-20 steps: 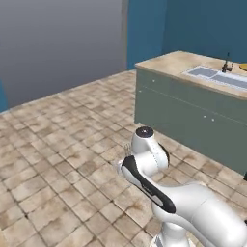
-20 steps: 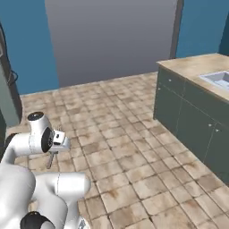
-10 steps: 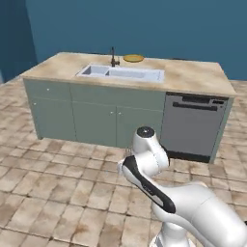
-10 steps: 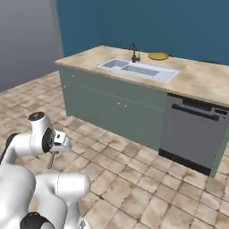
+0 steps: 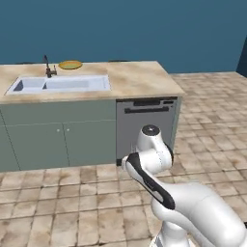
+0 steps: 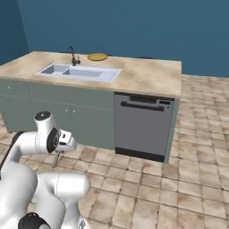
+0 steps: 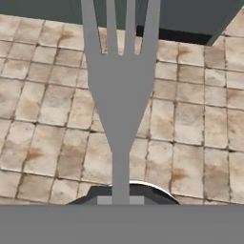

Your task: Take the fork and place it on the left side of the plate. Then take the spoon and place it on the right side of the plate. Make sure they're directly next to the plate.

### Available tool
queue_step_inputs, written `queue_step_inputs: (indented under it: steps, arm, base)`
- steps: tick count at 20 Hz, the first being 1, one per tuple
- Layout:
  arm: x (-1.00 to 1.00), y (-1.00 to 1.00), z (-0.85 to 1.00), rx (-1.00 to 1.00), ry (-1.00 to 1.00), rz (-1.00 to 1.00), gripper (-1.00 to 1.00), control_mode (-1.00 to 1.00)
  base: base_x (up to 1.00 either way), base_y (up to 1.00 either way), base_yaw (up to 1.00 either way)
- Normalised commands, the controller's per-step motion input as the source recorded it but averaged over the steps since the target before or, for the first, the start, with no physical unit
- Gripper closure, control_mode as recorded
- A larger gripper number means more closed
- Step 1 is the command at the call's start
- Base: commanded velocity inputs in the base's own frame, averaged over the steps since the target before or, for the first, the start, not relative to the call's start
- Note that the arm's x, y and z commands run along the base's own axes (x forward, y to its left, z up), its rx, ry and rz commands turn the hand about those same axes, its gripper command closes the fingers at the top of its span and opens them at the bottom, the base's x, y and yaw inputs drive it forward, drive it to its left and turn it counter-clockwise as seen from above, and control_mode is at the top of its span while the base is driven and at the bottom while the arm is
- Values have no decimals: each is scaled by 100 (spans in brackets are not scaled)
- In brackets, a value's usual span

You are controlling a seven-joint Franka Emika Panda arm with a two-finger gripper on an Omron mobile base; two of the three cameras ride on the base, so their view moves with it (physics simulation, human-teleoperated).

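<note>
Tiled kitchen floor lies below the pincer (image 6: 57, 157), which pinches the fork (image 7: 119, 90) by its handle, far from the plate (image 5: 70, 64) on the counter (image 5: 140, 77); every placement remains.

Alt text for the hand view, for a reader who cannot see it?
A grey four-tined fork stands up the middle of the picture, handle at the bottom and tines at the top, held in the shut pincer. Behind it lie tan floor tiles, with a dark cabinet base along the top.
</note>
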Motion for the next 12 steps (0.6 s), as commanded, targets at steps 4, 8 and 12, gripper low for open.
queue_step_inputs:
  steps: [4,8,12]
  arm:
    - [0,0,0,0,0,0,100,100]
    - [0,0,0,0,0,0,100,100]
    - [0,0,0,0,0,0,100,100]
  base:
    - [100,14,-3]
    - [43,-74,-11]
    - [6,-100,-13]
